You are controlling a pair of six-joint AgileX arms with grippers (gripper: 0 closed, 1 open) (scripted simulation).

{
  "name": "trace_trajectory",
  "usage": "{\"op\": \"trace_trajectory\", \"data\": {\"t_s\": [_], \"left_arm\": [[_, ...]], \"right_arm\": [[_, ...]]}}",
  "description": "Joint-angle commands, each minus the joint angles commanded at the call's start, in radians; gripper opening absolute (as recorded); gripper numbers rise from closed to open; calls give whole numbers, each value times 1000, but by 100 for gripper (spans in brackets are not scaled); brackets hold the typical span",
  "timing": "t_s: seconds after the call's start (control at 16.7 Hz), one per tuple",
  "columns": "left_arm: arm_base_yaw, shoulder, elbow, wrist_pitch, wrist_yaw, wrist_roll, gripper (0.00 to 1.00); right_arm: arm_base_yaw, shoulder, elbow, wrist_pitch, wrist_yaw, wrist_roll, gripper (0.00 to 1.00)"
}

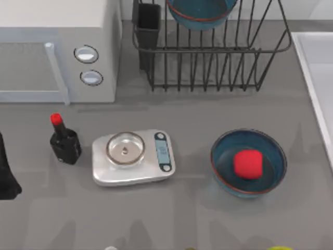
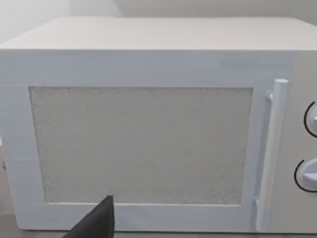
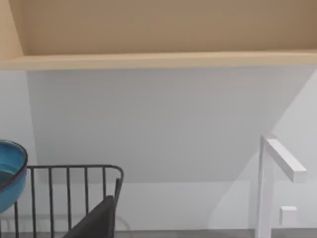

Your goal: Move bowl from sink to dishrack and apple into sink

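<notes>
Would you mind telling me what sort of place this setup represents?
Most likely a simulated kitchen counter: a white microwave, a black wire dishrack and the edge of a sink share the grey table.

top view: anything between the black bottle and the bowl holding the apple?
Yes, top view: the silver kitchen scale stands between the bottle and the bowl with the apple.
</notes>
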Motion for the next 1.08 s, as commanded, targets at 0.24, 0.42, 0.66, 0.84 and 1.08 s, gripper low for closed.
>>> {"op": "trace_trajectory", "data": {"t_s": [0.24, 0.42, 0.66, 0.84, 1.08], "left_arm": [[0, 0, 0, 0, 0, 0, 100], [0, 0, 0, 0, 0, 0, 100], [0, 0, 0, 0, 0, 0, 100], [0, 0, 0, 0, 0, 0, 100], [0, 0, 0, 0, 0, 0, 100]], "right_arm": [[-109, -271, -222, -120, -113, -3, 100], [-166, -368, -305, -182, -172, -5, 100], [-175, -382, -317, -192, -182, -5, 100], [-175, -382, -317, -192, -182, -5, 100], [-175, -382, -317, -192, -182, -5, 100]]}}
